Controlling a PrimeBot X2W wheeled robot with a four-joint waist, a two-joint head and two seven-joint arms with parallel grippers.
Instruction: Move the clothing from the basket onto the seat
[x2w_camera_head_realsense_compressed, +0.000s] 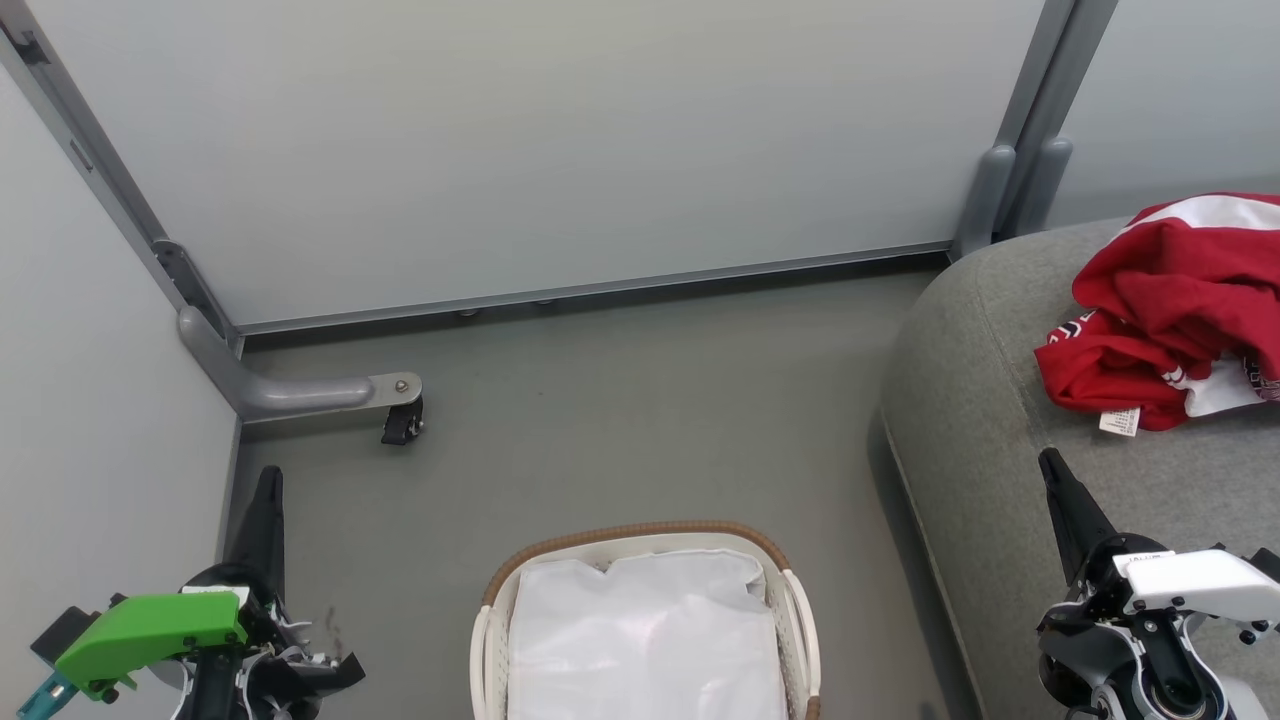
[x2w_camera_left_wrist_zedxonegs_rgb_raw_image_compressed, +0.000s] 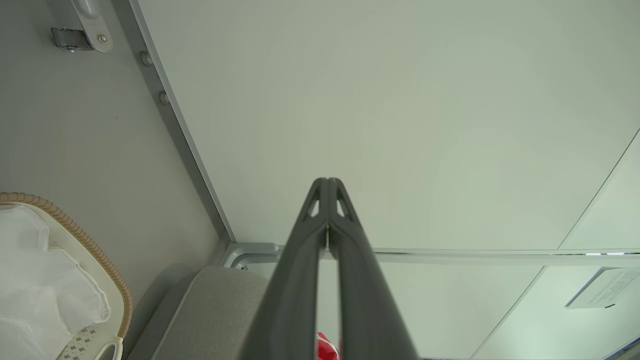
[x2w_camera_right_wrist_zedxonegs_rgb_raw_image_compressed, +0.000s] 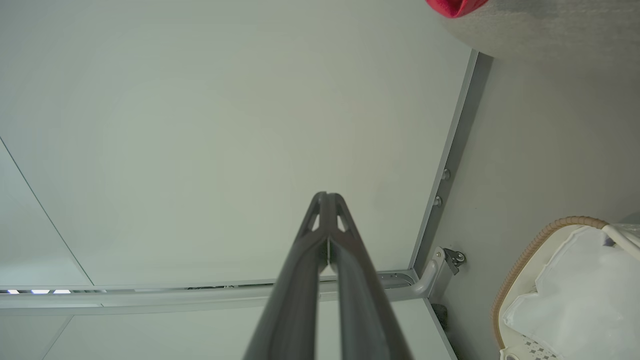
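The red clothing (x2w_camera_head_realsense_compressed: 1170, 310) with white trim and a white care tag lies bunched on the grey seat (x2w_camera_head_realsense_compressed: 990, 400) at the right. A corner of that clothing (x2w_camera_right_wrist_zedxonegs_rgb_raw_image_compressed: 456, 6) shows in the right wrist view, and a red scrap (x2w_camera_left_wrist_zedxonegs_rgb_raw_image_compressed: 326, 346) peeks between the fingers in the left wrist view. The white basket (x2w_camera_head_realsense_compressed: 497, 612) with a brown rim stands on the floor at bottom centre, holding its white liner (x2w_camera_head_realsense_compressed: 645, 640). My left gripper (x2w_camera_head_realsense_compressed: 266, 480) is shut and empty at the lower left. My right gripper (x2w_camera_head_realsense_compressed: 1050, 465) is shut and empty over the seat's front part.
Pale partition panels (x2w_camera_head_realsense_compressed: 540, 140) close off the back and left, with a grey foot and caster (x2w_camera_head_realsense_compressed: 402, 420) jutting onto the grey floor (x2w_camera_head_realsense_compressed: 640, 420). The seat's rounded corner (x2w_camera_head_realsense_compressed: 930, 330) is close to the basket's right side.
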